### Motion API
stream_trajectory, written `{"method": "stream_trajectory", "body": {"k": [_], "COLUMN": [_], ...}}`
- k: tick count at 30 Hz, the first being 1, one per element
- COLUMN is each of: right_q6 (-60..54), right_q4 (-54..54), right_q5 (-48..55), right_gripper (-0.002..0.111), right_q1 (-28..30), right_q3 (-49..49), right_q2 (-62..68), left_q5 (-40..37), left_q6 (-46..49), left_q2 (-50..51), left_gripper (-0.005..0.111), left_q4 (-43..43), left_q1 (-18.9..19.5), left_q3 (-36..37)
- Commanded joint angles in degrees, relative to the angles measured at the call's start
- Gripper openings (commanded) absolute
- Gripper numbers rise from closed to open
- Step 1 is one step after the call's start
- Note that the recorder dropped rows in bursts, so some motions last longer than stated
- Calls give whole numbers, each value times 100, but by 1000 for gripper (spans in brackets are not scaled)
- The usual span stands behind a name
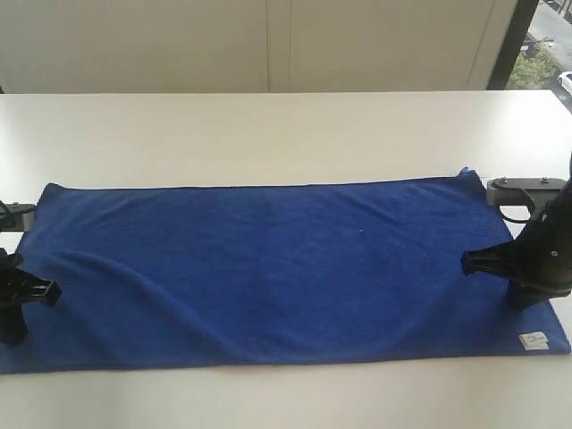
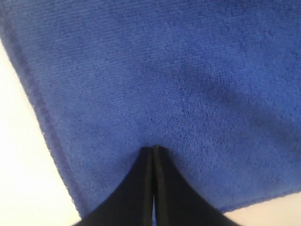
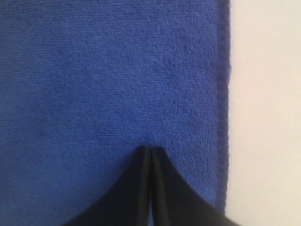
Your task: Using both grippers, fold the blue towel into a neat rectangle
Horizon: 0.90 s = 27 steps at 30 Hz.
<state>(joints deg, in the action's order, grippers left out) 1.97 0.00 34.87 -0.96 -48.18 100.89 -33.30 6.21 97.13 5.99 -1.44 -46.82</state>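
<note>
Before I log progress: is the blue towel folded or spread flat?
Spread. The blue towel lies in one flat layer on the table, both long edges and its white tag showing, with only shallow wrinkles and no fold.

White table (image 1: 268, 134); pale wall panels (image 1: 179, 45) behind; window (image 1: 547, 54) far right, daylight outside.

The blue towel (image 1: 277, 268) lies unfolded, spread flat, slightly rippled.

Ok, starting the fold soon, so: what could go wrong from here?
The left gripper and right gripper sit shut, tips on the blue towel inside its short edges: they may hold little or no cloth and slip on lifting. Ripples toward its left end could skew the fold.
</note>
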Motion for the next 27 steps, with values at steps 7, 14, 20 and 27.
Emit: {"method": "stream_trajectory", "body": {"k": [7,14,20,27], "right_q6": [207,320,320,320], "right_q4": [-334,-443,-453,-453], "right_q5": [246,347,390,528], "right_gripper": [0,0,0,0], "right_q1": [30,30,30,30], "right_q3": [36,36,36,36], "right_q2": [92,92,92,92], "left_q5": [-191,-302,-381,-453], "left_q6": [-490,-490,-479,-479], "left_q2": [168,168,168,168], "left_gripper": [0,0,0,0], "left_q4": [-599,-599,-599,-651], "left_q1": [12,12,12,12], "left_q3": [46,46,46,46]}}
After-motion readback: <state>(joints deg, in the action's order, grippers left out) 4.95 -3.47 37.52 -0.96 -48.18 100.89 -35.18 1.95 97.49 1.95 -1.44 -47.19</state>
